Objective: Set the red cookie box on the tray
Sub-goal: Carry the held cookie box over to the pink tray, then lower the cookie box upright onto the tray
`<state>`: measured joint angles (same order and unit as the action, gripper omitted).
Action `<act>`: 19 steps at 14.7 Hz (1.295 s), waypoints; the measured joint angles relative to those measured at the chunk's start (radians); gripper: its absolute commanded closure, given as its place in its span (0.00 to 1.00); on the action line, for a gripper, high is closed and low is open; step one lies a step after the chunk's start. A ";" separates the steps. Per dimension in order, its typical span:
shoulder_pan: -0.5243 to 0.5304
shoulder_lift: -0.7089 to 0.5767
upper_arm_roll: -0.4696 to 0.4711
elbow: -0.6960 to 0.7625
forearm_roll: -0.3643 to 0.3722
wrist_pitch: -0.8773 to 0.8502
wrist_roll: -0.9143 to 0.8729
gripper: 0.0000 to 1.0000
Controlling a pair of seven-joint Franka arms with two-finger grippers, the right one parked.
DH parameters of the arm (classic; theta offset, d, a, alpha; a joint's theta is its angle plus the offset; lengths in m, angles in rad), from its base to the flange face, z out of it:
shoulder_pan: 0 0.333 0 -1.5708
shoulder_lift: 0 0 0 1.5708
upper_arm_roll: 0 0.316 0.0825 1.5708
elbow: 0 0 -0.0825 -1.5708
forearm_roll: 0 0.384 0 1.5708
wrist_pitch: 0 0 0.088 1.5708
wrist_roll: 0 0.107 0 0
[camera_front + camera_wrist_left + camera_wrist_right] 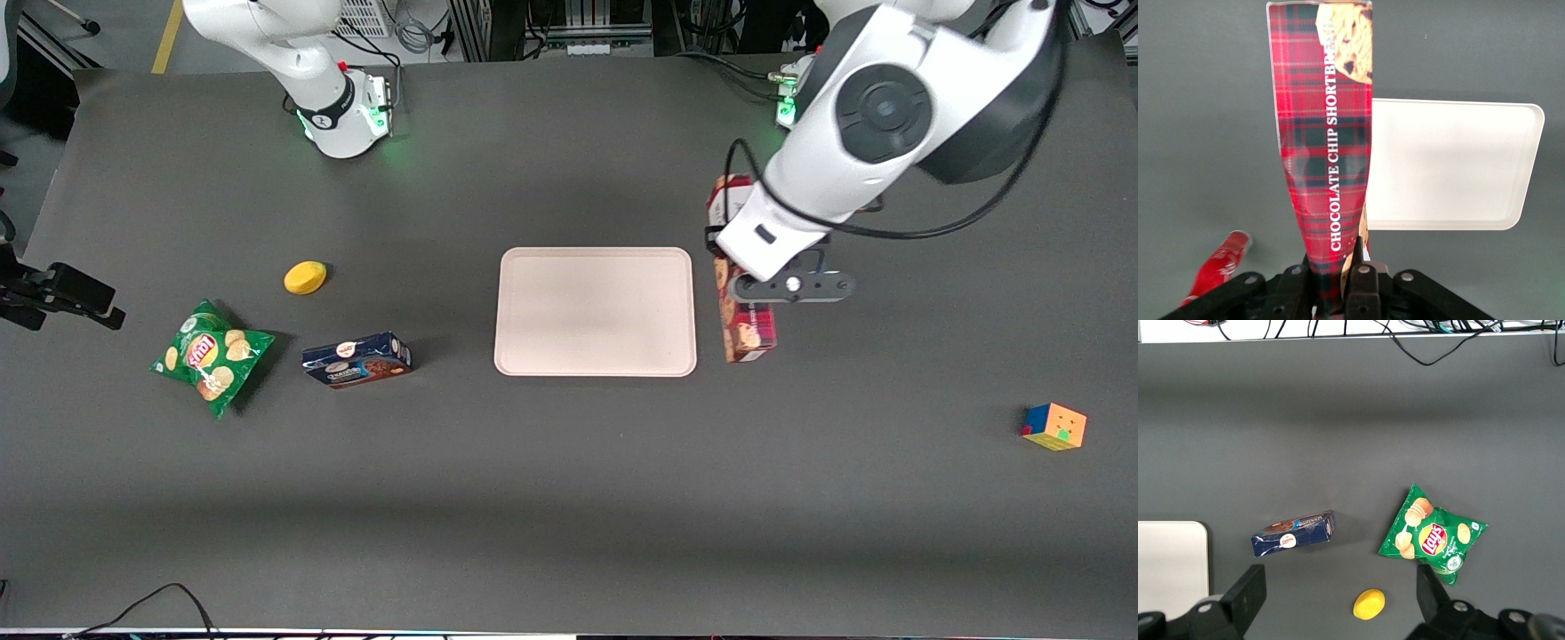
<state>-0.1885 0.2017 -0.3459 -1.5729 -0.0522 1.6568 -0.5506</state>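
The red cookie box (745, 331) is a long dark-red plaid carton held lengthwise well above the table, right beside the tray (596, 311), toward the working arm's end. My left gripper (745, 293) is shut on the box around its middle. In the left wrist view the fingers (1365, 280) clamp the carton (1325, 133) on both sides, with the pale tray (1451, 167) beside it. The box does not overlap the tray in the front view. The box is lifted off the table.
A red bottle (1221, 263) lies near the gripper and is hidden by the arm in the front view. A dark blue cookie box (357, 360), a green chips bag (212, 356) and a yellow object (305, 277) lie toward the parked arm's end. A coloured cube (1054, 427) sits toward the working arm's end.
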 measured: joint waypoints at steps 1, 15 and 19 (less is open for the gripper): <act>-0.003 0.008 -0.008 -0.025 0.000 0.038 -0.012 0.89; -0.074 0.177 -0.136 -0.360 0.229 0.573 -0.317 0.89; -0.082 0.224 -0.137 -0.405 0.297 0.663 -0.362 0.89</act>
<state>-0.2708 0.4261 -0.4828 -1.9782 0.2446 2.3199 -0.9125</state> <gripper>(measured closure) 0.806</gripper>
